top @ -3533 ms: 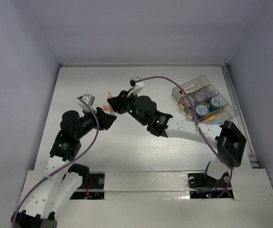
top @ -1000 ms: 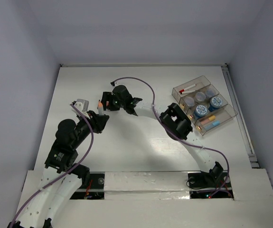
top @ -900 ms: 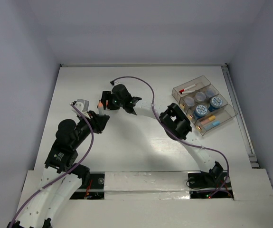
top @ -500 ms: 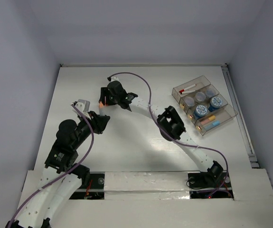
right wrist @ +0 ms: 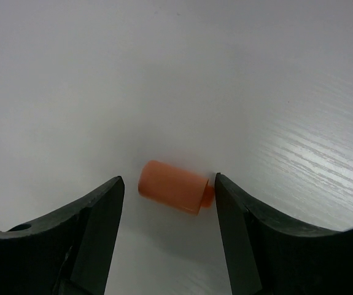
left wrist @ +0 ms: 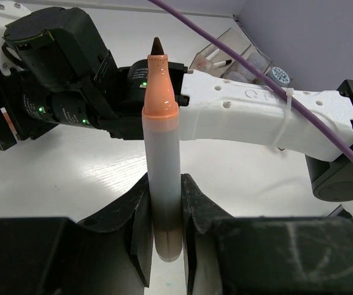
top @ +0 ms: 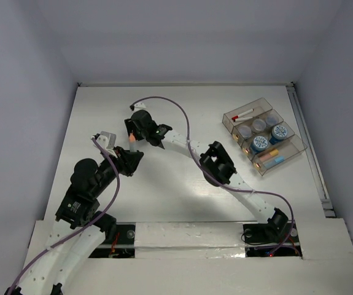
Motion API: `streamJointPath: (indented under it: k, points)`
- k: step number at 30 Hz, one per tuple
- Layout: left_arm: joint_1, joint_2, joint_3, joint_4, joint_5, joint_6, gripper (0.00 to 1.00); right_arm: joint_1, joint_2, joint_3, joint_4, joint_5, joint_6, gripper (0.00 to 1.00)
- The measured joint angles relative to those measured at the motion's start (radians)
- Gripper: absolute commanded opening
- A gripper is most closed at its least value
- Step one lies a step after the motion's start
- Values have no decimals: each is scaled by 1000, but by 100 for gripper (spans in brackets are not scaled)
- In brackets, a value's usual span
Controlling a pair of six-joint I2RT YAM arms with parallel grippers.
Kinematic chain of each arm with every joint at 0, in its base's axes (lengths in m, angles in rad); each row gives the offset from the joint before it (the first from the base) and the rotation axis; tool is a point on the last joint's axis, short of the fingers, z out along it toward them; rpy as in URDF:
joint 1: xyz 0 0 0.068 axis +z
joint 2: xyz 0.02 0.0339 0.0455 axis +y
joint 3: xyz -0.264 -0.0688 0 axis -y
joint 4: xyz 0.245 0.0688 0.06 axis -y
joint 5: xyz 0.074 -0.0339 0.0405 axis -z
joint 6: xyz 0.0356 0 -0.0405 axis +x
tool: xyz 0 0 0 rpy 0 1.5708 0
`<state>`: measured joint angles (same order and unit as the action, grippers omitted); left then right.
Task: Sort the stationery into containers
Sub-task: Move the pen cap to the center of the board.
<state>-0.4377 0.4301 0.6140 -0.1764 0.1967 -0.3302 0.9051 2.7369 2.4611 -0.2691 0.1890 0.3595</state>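
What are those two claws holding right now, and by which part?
The left gripper clamps an uncapped orange marker by its rear barrel. The right gripper holds nothing; it is open around a loose orange cap.

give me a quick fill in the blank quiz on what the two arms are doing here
The left pincer is shut on an uncapped white-barrelled marker whose neck is ____.
The right pincer is ____, straddling a short orange plastic cap lying on the white table.
The clear divided plastic tray sits on the robot's ____ side.
Missing words: orange; open; right.
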Motion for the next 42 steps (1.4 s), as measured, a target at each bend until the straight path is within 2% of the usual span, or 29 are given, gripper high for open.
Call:
streamJointPath:
  k: [7,12,15,19,21,26,31,34,39,42]
  points:
    - [0,-3,0,0,-3,0,0,0,0,-2,2,-19,-150,74]
    - [0,-3,0,0,-5,0,0,0,8,5,8,-43,-221,74]
    - [0,-2,0,0,-7,0,0,2,19,19,10,-51,-242,67]
    - [1,-2,0,0,-7,0,0,2,20,19,12,-57,-259,48]
    - [3,-2,0,0,-7,0,0,-2,20,19,12,-59,-259,44]
    - [14,-2,0,0,-6,0,0,0,10,-24,60,-39,-247,25]
    - [18,-2,0,0,-6,0,0,0,-114,-275,193,27,-208,10]
    - [23,-1,0,0,-6,0,0,2,-251,-517,259,92,-152,7]
    - [28,0,0,0,-2,0,0,6,-509,-940,332,208,-15,10]
    - [34,5,0,1,4,0,0,6,-658,-1172,366,247,99,19]
